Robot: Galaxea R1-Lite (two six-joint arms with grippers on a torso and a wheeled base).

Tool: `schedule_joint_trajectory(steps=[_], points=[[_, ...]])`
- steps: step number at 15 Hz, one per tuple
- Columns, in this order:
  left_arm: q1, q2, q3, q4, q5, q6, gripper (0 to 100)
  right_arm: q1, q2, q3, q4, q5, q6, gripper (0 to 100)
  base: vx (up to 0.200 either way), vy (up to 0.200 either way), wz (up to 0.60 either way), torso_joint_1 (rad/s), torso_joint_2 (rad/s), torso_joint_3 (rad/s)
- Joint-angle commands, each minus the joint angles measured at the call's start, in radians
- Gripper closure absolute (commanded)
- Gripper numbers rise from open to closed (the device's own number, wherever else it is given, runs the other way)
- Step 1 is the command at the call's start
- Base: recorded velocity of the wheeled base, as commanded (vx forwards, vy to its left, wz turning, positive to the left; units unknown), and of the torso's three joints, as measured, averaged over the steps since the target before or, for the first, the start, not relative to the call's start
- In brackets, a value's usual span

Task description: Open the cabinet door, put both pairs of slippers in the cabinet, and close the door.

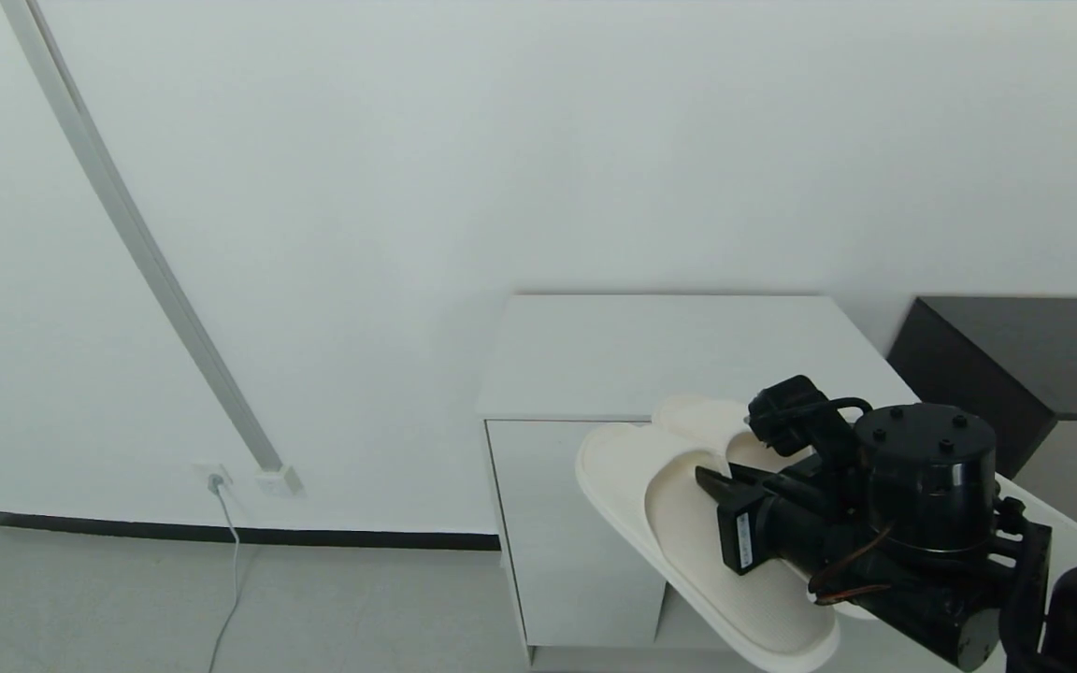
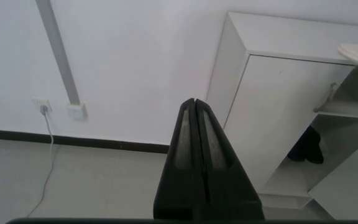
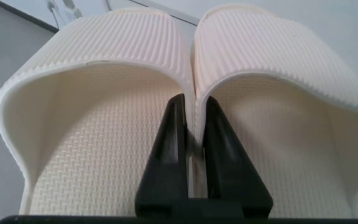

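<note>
Slippers (image 1: 679, 509) hide cabinet (image 1: 651, 355) front, seemingly open.

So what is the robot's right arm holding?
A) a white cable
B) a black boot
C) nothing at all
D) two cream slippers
D: the right end effector is shut on the touching inner edges of the two cream slippers, holding them in front of the white cabinet.

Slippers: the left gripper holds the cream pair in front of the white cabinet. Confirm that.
Wrong gripper: the right gripper holds the cream slippers in front of the white cabinet, as the right wrist view shows.
</note>
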Motion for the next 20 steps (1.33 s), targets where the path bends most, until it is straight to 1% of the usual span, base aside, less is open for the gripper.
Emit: schedule_joint_trajectory(steps=[1,12,20], points=[[0.001,0.0,0.0,0.0,0.0,0.0,100,-0.001,0.004,0.001,0.001,0.0,0.0,100,0.0,-0.2,0.0,0.002,0.0,-0.002],[0.0,0.0,0.0,0.0,0.0,0.001,100,0.001,0.008,0.001,0.001,-0.001,-0.002,100,0.0,-0.2,0.0,0.001,0.0,0.001],[0.0,0.0,0.0,0.0,0.0,0.003,100,0.004,0.008,0.005,0.001,-0.001,-0.003,100,0.0,0.0,0.0,0.0,0.0,0.0]])
